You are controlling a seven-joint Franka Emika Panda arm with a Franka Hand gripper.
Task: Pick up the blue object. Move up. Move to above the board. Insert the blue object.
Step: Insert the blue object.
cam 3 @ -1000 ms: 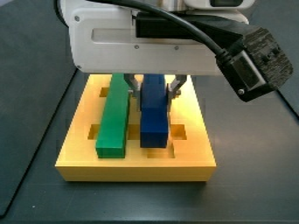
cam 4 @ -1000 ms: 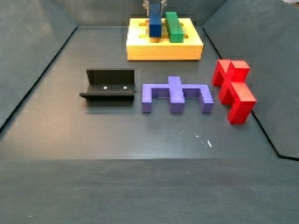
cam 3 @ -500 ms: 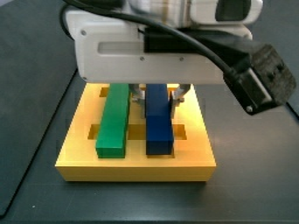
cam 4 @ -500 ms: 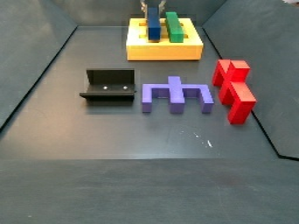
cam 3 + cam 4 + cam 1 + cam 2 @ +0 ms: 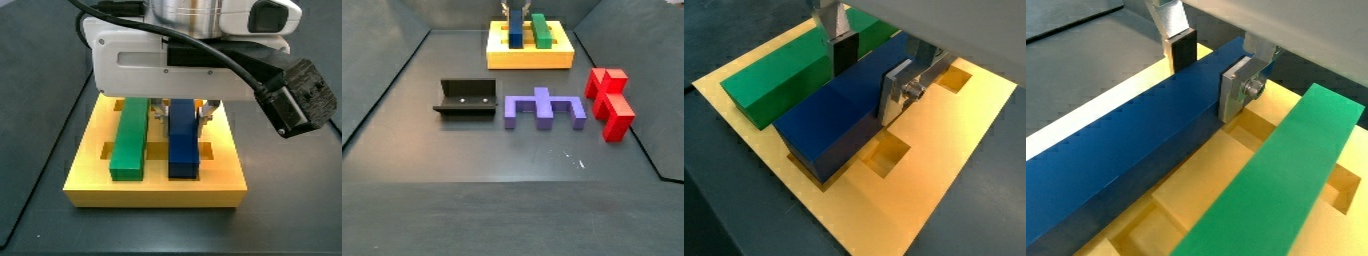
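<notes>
The blue object [image 5: 179,143] is clasped across its width by the gripper [image 5: 182,106], laid lengthwise, near-to-far, in the board [image 5: 154,186]

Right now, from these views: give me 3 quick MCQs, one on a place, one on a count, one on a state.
1. Where is the blue object?
A. on the board, beside the green bar
B. on the floor by the fixture
C. on the purple block

2. How many red blocks are there?
A. one
B. two
C. four

3. The gripper is:
A. away from the board
B. holding the green bar
C. straddling the blue object

Key: 1 A, both bars lie side by side on the board. 2 A, a side view shows one. 3 C, one finger shows on each side.
</notes>
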